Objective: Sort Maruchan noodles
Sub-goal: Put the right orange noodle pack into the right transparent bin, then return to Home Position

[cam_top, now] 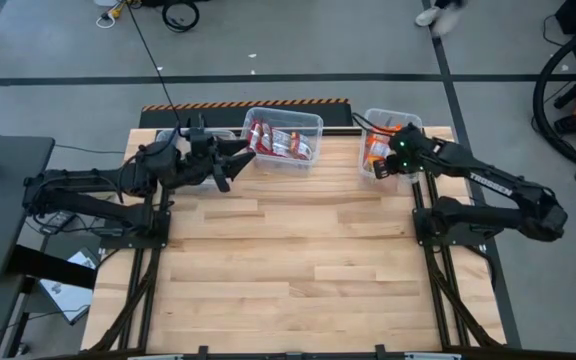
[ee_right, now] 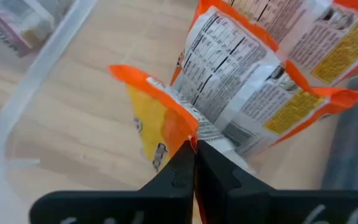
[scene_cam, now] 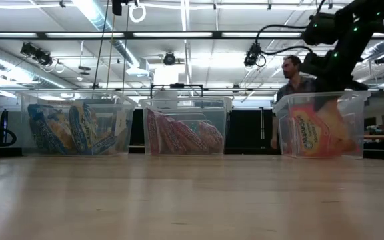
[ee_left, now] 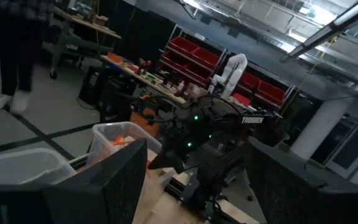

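Orange Maruchan noodle packet (ee_right: 166, 121) sits inside the right-hand clear tub (cam_top: 376, 122), its edge pinched between the clenched fingers of the right gripper (ee_right: 194, 163). Left gripper (cam_top: 230, 166) hangs spread and apparently empty beside the middle tub (cam_top: 313, 122) of red packets (cam_top: 280, 142).

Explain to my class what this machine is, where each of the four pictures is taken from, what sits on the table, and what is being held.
It is a robot with two dark arms at a wooden table. One camera looks down from above, one sits at table-top height, and one rides on each wrist. At the table's far edge stand three clear tubs: the left tub holds blue-yellow noodle packets, the middle tub red ones, the right tub orange ones. The right gripper, inside the right tub, pinches the edge of an orange packet. The left gripper hovers open by the middle tub, holding nothing. A person stands behind the table.
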Controlling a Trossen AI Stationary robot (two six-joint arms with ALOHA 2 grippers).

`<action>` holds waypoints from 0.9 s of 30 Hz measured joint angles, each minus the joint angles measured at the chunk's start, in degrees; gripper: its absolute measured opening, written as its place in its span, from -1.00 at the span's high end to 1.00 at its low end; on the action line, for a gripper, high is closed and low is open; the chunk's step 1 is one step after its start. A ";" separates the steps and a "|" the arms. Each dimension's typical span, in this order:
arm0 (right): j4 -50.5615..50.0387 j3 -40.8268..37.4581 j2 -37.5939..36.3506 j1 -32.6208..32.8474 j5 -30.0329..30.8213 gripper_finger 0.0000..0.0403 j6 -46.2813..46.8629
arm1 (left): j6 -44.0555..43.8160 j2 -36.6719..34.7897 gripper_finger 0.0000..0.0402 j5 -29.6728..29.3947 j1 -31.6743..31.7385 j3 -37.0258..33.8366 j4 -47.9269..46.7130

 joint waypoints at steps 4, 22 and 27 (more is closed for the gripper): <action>1.44 0.00 1.37 -1.16 -0.30 0.78 0.17 | -0.18 -0.02 -0.35 0.99 0.52 0.00 -0.10; 4.74 7.54 -8.99 6.96 4.27 0.36 4.36 | 5.11 -6.42 -0.03 10.32 0.50 -0.07 -10.35; 12.21 7.54 -12.57 16.77 4.38 0.38 4.22 | 7.60 -9.62 0.38 11.82 -0.84 -0.07 -12.86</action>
